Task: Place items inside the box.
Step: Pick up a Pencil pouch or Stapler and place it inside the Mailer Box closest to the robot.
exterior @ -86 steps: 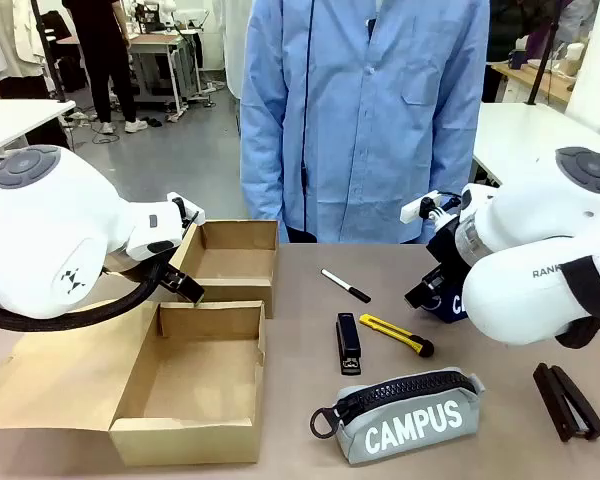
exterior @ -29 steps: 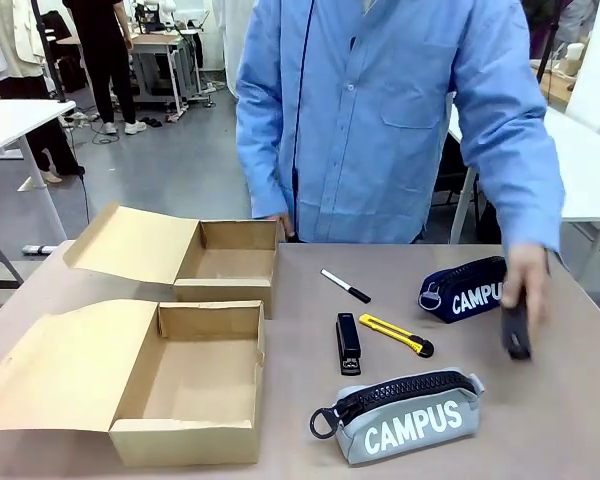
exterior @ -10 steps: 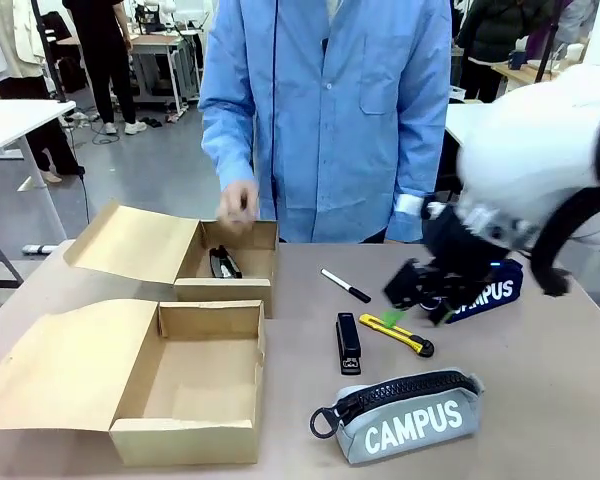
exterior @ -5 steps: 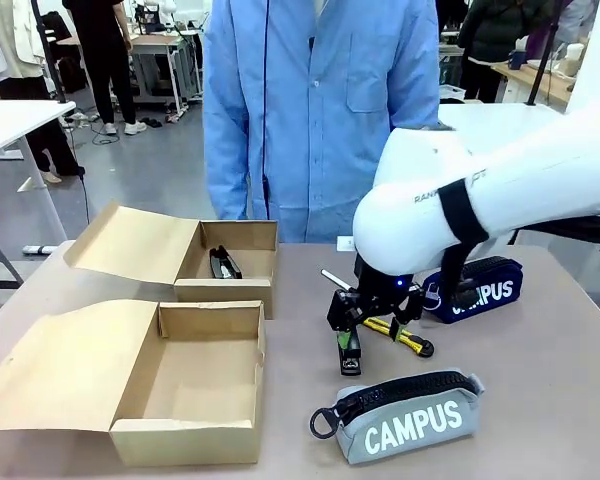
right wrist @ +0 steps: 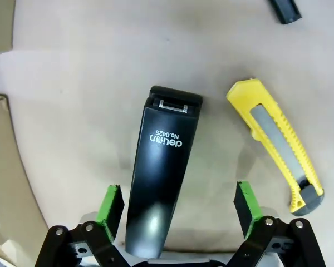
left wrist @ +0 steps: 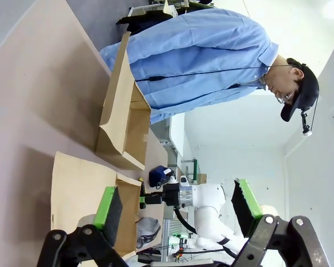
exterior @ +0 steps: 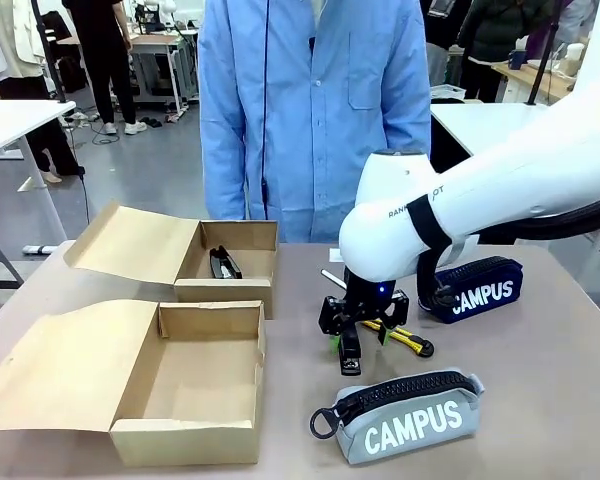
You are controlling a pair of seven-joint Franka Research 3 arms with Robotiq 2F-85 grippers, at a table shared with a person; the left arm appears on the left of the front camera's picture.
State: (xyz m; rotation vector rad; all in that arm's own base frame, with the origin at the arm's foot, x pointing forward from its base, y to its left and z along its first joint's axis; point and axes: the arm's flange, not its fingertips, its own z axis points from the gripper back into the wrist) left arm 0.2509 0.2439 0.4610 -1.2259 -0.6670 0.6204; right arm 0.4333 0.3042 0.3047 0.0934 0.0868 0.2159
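Two cardboard boxes, the near box (exterior: pixel 195 385) and the far box (exterior: pixel 252 262), stood flaps-up at the left of the taupe table (exterior: pixel 550 400), with a second stapler (exterior: pixel 221 263) in the far one. White worktables (exterior: pixel 20 115) lay beyond the person (exterior: pixel 310 110). The right gripper (right wrist: pixel 178 203), jaws released wide, straddled the black stapler (right wrist: pixel 164 167) mid-table, with the utility knife (right wrist: pixel 278 142) just to its right. Its arm hid most of the marker (exterior: pixel 330 279) and part of the navy pouch (exterior: pixel 485 292). The grey pouch (exterior: pixel 400 415) lay nearest. The left gripper (left wrist: pixel 175 206) hung unclenched.
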